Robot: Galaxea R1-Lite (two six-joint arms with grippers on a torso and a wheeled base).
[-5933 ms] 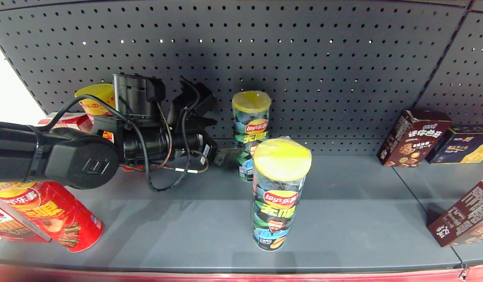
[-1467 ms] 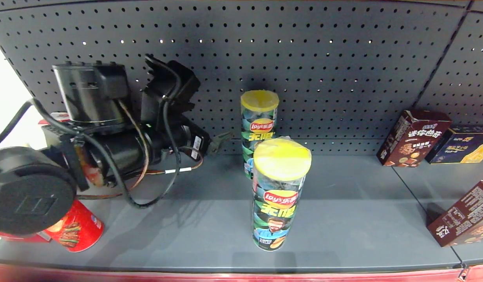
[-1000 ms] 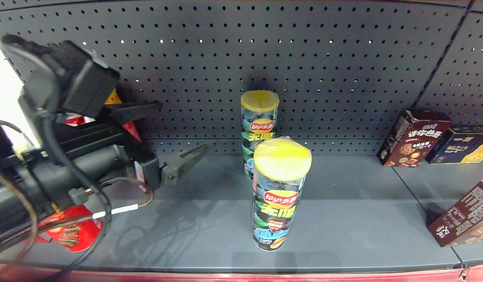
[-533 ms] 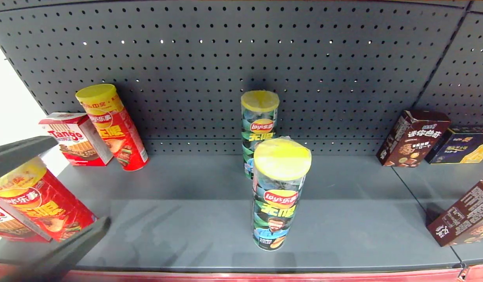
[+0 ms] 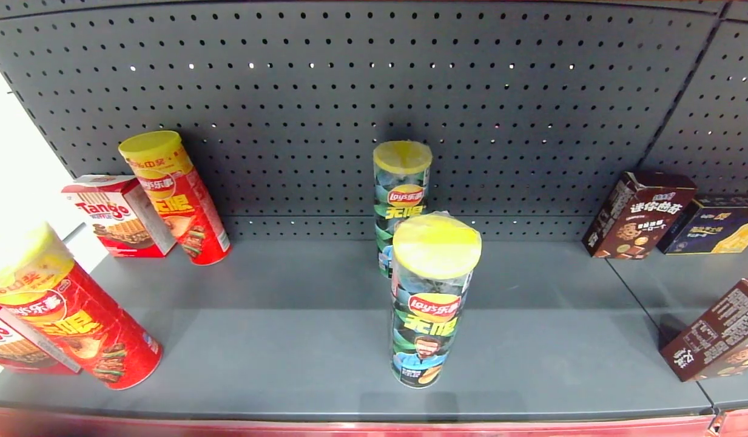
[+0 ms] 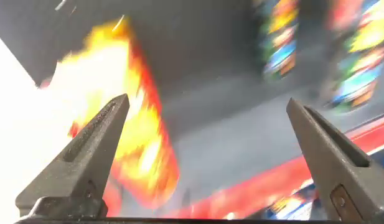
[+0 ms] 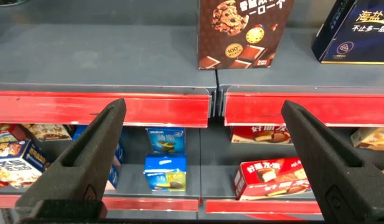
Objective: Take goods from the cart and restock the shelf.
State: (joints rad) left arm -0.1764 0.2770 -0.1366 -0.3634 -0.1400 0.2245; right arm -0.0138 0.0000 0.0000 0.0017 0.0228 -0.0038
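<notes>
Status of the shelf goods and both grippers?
Front green chip can: upright, lid on.
Rear green chip can: upright, lid on.
Rear red chip can: standing, lid on.
Front red chip can: standing, lid on.
Wafer box: standing, closed.
Brown cookie box: standing, closed.
Left gripper: open, empty.
Right gripper: open, empty.

Light falls evenly from above and in front onto the grey shelf (image 5: 301, 340), leaving only soft shadows, such as the dim patch on the back panel (image 5: 349, 91) behind the rear green can (image 5: 403, 200). At my left the head view burns out to white and washes the lid of the near red can (image 5: 76, 328). Straight lines bow toward the edges. My left wrist view is smeared by motion, the goods (image 6: 132, 130) drawn into streaks, though the fingers (image 6: 86, 155) of my left gripper (image 6: 207, 106) show crisp. My right wrist view is evenly lit, dimmer on the lower shelves (image 7: 179, 168).
</notes>
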